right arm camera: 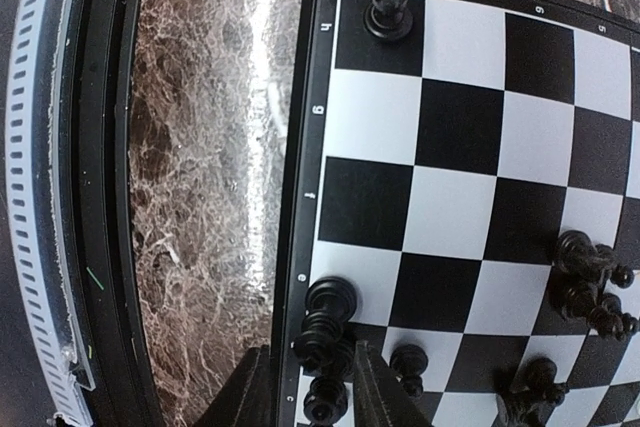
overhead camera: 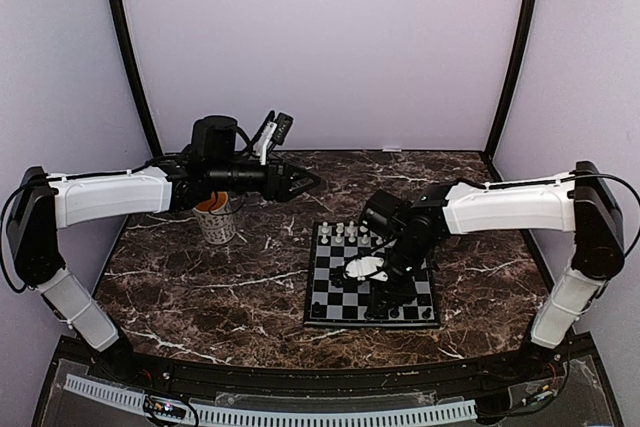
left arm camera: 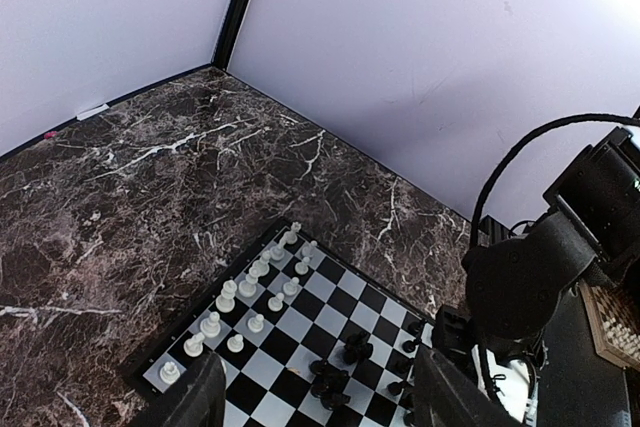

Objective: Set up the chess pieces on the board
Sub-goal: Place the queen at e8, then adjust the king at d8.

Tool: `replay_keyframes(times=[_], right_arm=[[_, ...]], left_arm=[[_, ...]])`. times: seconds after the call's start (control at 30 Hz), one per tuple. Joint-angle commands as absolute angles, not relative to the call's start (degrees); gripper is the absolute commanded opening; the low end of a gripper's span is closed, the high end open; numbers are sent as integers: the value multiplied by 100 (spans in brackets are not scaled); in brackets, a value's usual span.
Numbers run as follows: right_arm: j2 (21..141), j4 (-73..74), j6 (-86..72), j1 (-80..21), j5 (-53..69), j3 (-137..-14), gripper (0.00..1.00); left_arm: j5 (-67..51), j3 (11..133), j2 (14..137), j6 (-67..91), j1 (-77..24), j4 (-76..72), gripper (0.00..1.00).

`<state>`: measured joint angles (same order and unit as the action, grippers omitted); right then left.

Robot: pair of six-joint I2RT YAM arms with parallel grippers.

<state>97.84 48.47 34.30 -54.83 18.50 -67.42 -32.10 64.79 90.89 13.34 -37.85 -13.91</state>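
The board (overhead camera: 335,292) lies right of centre on the table. White chess pieces (overhead camera: 345,232) stand along its far rows, also in the left wrist view (left arm camera: 250,287). Loose black pieces (left arm camera: 335,372) cluster mid-board. My right gripper (overhead camera: 383,302) is down at the near edge of the board (right arm camera: 450,127). In its wrist view the gripper (right arm camera: 315,377) is narrowly open, its fingers straddling a tall black piece (right arm camera: 328,332) that stands on an edge square; a sliver of gap shows on the left side. My left gripper (overhead camera: 305,182) hangs high, open and empty (left arm camera: 320,397).
A white basket (overhead camera: 217,222) stands under the left arm, left of the board. A black rook (right arm camera: 388,9) stands on a corner square. More black pieces (right arm camera: 590,282) and a pawn (right arm camera: 408,362) stand close to the right fingers. The table's front rail (right arm camera: 40,197) is near.
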Motion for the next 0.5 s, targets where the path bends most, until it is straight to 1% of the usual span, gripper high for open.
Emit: replay_keyframes(times=[0.0,0.47], right_arm=[[9407,4904,3494,-5546,1663,-6558,31],[9518,4825,3537,-5544,1443,-6434,29]], left_arm=[[-3278,6688,9079,1353,-3819,-1375,66],[-3278,6694,9055,1345,-3830,-1369,66]])
